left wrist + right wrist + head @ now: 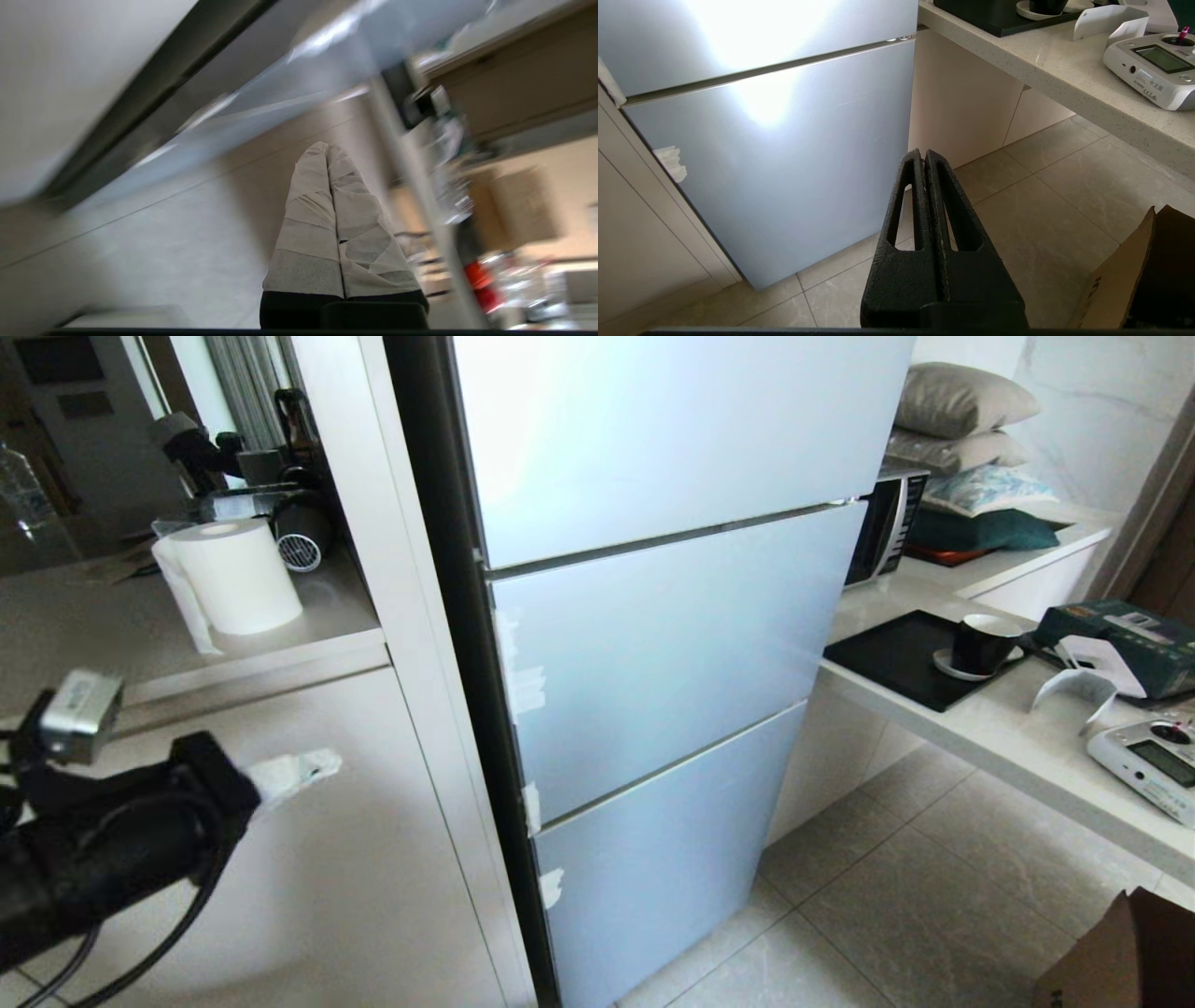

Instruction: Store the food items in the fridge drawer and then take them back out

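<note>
— Kitchen is what I see from my head: a tall fridge with three pale blue glass doors (653,644), all closed, stands between a cream cabinet wall (308,859) and a light stone counter (1008,728). On the counter lie a black tray (887,658) with a dark cup on a saucer (982,649), and a white device with a small screen (1148,756).

— Where is your left gripper?

— My left gripper (322,763) is low at the left side, in front of the cream cabinet wall, pointing toward the fridge but well apart from it. Its white-taped fingers hold nothing.

— And from the left wrist?

— The picture there is blurred. My two white-taped fingers (310,224) are pressed together, with nothing between them. Behind them I make out the pale fridge doors and grey floor tiles (140,261).

— The right wrist?

— My right gripper (926,156) has black fingers pressed flat together and empty. It hangs over the floor tiles, pointing just right of the lowest fridge door. A brown cardboard box (1125,284) stands near, on the floor.

— The red fruit and the clear drawer?

— Neither shows in any view; with all doors closed, I cannot tell where they are.
</note>
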